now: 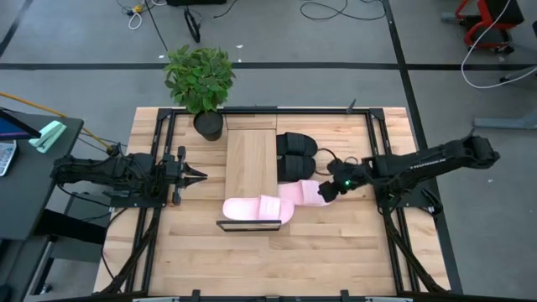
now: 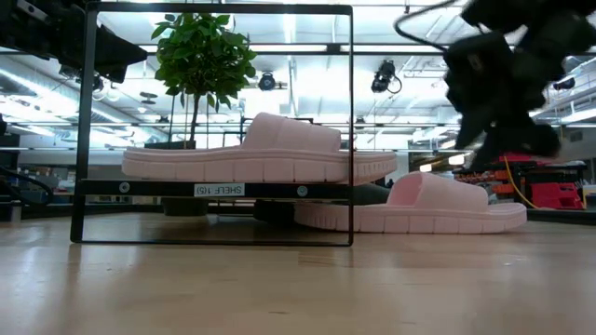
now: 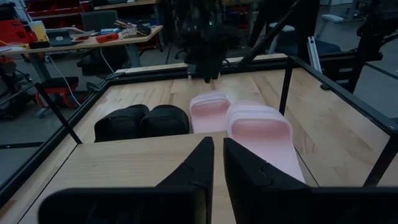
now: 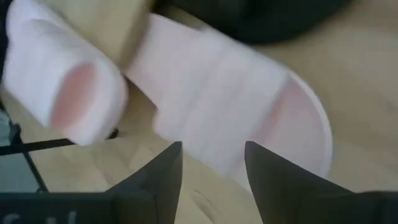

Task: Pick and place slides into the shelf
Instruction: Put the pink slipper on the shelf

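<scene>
Fingers of the right gripper were held apart above the second pink slide, apparently for grasping it shelfward.

Even overhead light, soft shadows. Low view: bright ceiling lamps glare at upper centre, dark arm upper right blurred. Right wrist view: pink slide smeared, out of focus.

A potted plant stands at the table's far edge — leafy, upright.

Overhead, table-level and two wrist views, perhaps all sharing pink slide.
</scene>
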`<state>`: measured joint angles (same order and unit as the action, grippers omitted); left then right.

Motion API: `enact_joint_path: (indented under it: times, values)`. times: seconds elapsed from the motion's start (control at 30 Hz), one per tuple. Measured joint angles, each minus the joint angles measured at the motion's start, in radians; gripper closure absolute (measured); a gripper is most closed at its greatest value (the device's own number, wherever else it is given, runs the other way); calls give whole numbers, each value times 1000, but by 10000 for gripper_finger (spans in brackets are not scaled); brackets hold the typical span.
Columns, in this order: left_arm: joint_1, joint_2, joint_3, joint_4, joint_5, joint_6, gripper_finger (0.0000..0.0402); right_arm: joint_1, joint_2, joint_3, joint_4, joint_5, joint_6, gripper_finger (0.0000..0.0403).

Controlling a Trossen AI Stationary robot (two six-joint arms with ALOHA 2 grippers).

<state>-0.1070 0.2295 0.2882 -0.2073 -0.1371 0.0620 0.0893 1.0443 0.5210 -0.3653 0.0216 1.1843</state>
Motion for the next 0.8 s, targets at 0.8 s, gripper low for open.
enact_joint_path:
  times: [0.8]
  values:
    - [0, 0, 0, 1, 0, 2, 364, 49, -38, -241, 368, 112, 184, 186]
